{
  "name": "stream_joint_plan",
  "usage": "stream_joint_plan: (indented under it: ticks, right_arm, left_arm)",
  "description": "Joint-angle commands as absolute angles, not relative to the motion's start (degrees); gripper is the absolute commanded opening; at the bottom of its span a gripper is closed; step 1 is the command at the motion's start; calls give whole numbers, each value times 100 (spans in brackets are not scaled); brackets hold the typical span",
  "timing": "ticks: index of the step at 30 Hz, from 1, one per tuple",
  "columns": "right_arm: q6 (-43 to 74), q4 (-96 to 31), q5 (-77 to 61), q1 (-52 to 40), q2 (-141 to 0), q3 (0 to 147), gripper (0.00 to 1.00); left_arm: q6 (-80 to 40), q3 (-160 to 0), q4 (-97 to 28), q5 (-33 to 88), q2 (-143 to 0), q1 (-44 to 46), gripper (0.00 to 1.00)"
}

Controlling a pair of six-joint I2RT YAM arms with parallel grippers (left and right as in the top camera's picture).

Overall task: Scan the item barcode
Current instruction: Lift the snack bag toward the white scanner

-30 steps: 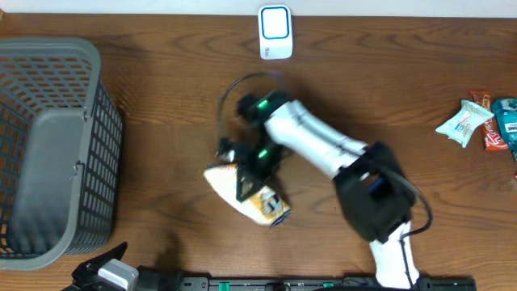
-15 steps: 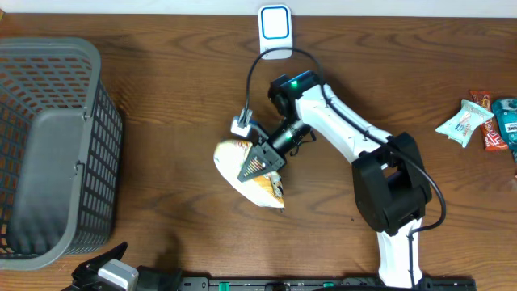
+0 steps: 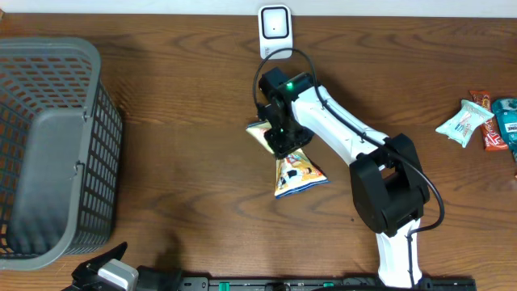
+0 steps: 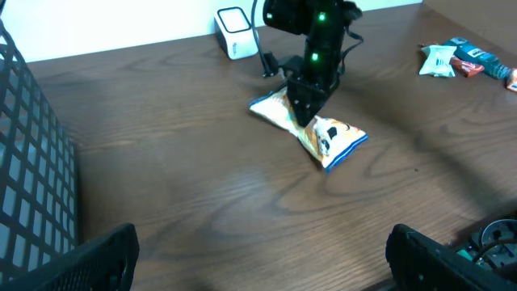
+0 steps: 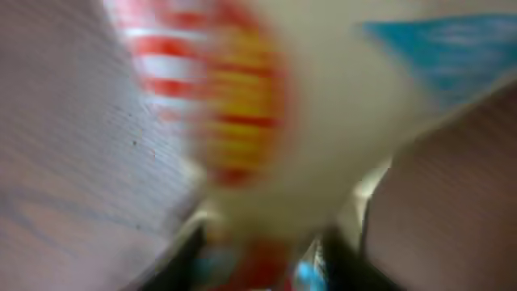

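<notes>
- Left claw (image 4: 260,242): spread wide, empty; near-left bench corner, well apart from the item.
- Scanner (image 3: 275,32): far bench edge, centre.
- Right claw (image 3: 280,145): on the bag's middle; whether pinching or loosed, cannot tell.
- Snack bag (image 3: 297,171): mid-bench, nearward of the scanner; long axis far-left to near-right; right arm nearer.

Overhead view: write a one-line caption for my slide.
Right fingers at a snack bag near the white scanner; grey basket at far left.
</notes>
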State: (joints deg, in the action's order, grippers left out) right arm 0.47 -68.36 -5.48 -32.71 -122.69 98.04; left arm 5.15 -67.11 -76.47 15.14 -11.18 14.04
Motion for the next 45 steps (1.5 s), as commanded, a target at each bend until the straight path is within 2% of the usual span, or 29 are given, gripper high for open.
stream_joint_plan:
  ticks: [1, 2, 11, 17, 19, 20, 23, 24, 25, 26, 27, 28, 30, 32, 39, 45]
  right_arm:
    - [604, -7006, -266, -3343, -11867, 10429, 5]
    - [668, -7050, -357, -3382, -11830, 10597, 1]
    - [797, -6700, -207, -3492, -11793, 10637, 1]
    - [515, -7358, -93, -3586, -11793, 10604, 2]
    - [56, -7583, -58, -3594, -11793, 10600, 38]
    - [-34, -7629, -25, -3594, -11793, 10600, 70]
    - [38, -7605, -32, -3594, -11762, 10656, 82]
    - [75, -7612, -34, -3594, -11751, 10704, 82]
    - [145, -7623, -34, -3594, -11730, 10777, 82]
    - [198, -7623, -34, -3594, -11705, 10871, 75]
    - [276, -7603, -34, -3594, -11666, 10962, 58]
    - [377, -7511, -34, -3592, -11622, 11041, 31]
    - [580, -7295, -34, -3588, -11605, 11048, 4]
    - [620, -7102, -27, -3588, -11668, 10980, 1]
    - [910, -6173, -62, -3551, -12226, 9992, 1]
    - [917, -5865, -443, -3546, -12772, 9448, 1]
  left_arm:
    - [532, -6733, -7631, 1584, -1103, 1402, 98]
    - [532, -6733, -7631, 1584, -1103, 1400, 98]
    - [532, -6733, -7631, 1586, -1103, 1400, 98]
    - [532, -6733, -7631, 1584, -1103, 1400, 98]
    - [532, -6733, -7631, 1584, -1103, 1400, 98]
    - [532, -6733, -7631, 1584, -1103, 1400, 98]
    - [532, -6733, -7631, 1584, -1103, 1400, 98]
    - [532, -6733, -7631, 1584, -1103, 1400, 98]
    - [532, -6733, -7631, 1584, -1103, 1402, 98]
    - [532, -6733, -7631, 1586, -1103, 1400, 98]
    - [532, -6733, -7631, 1586, -1103, 1400, 98]
    - [532, -6733, -7631, 1586, -1103, 1400, 98]
    - [532, -6733, -7631, 1584, -1103, 1400, 98]
    - [532, -6733, -7631, 1586, -1103, 1400, 98]
    - [532, -6733, -7631, 1584, -1103, 1402, 98]
    - [532, -6733, -7631, 1586, -1103, 1400, 98]
